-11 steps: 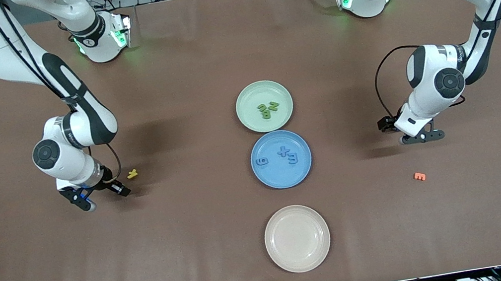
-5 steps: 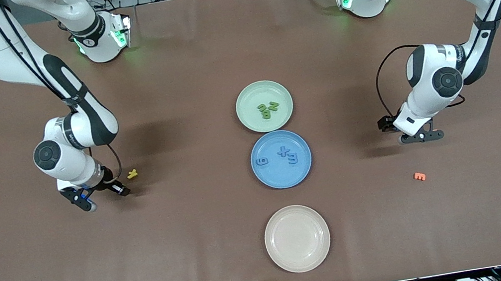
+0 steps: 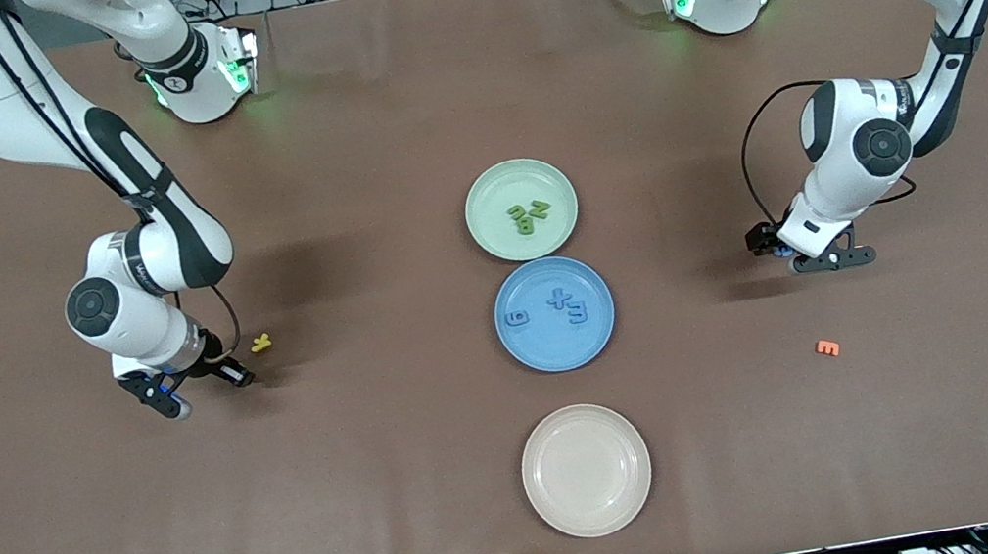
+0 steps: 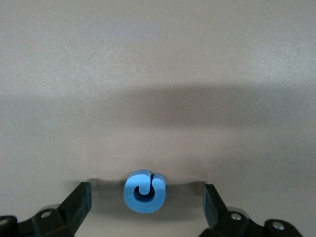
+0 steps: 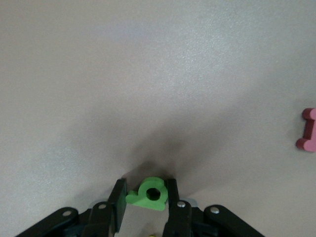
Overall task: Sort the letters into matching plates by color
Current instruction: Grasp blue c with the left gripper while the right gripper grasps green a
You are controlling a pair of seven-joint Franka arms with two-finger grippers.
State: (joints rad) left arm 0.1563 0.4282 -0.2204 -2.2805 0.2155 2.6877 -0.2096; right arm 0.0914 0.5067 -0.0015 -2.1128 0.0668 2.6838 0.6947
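On the green plate (image 3: 521, 209) we counted three letters, three on the blue plate (image 3: 554, 313); left pincer (image 4: 145, 207) gaped around a blue letter (image 4: 144, 191), right pincer (image 5: 144, 203) clamped a green letter (image 5: 148, 194) (both undelivered).

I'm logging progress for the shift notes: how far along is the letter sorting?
Done: three green letters lie in the green plate and three blue ones in the blue plate. In hand: the right gripper has its fingers around the last green letter; the left gripper stands open around the last blue letter. Left: carrying both to their plates.
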